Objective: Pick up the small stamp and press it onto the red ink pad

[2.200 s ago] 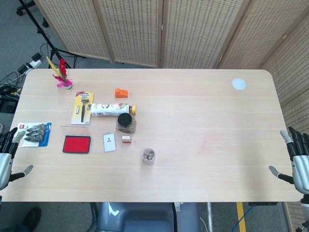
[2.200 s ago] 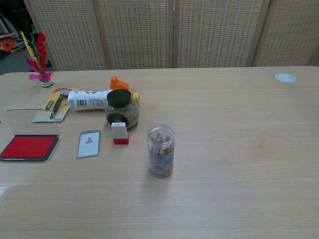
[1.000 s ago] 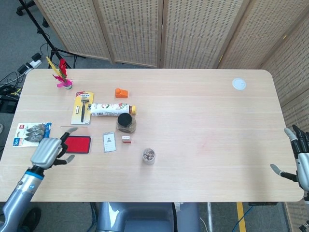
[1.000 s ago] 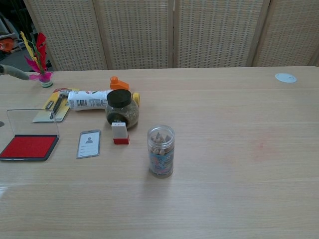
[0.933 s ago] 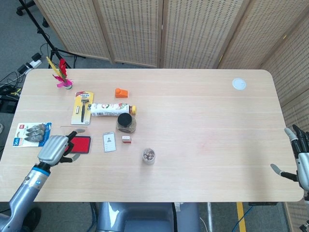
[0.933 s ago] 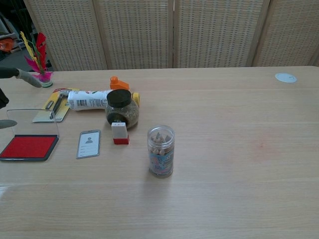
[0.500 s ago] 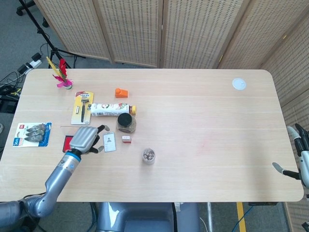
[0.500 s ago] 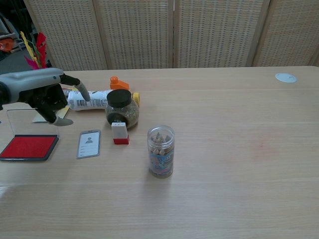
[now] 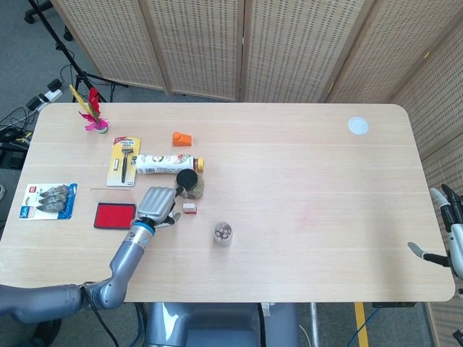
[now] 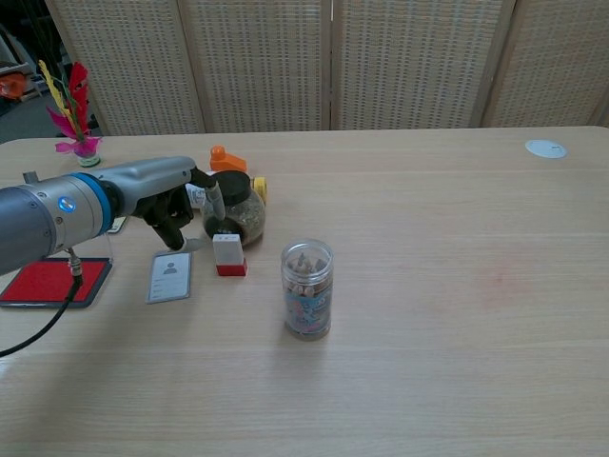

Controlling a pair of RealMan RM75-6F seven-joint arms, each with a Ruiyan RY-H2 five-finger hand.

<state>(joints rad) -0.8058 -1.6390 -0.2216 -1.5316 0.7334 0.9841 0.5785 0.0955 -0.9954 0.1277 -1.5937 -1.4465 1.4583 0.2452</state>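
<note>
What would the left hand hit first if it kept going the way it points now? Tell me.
Most likely the dark-lidded jar: the left hand reaches rightward, fingers apart, just short of it. The small stamp sits close in front, so depth leaves some doubt.

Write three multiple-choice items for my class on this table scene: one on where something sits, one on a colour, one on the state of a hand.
1. Where does the small stamp stand?
A. in front of the dark-lidded jar
B. on the ink pad
C. beside the white disc

2. What colour is the ink pad?
A. blue
B. red
C. green

3. What is the left hand doing?
A. lifting the stamp
B. hovering next to the stamp, holding nothing
C. pressing on the ink pad

Answers:
1 A, the stamp stands on the table just before the jar.
2 B, its surface is red.
3 B, its fingers are spread and empty.
</note>
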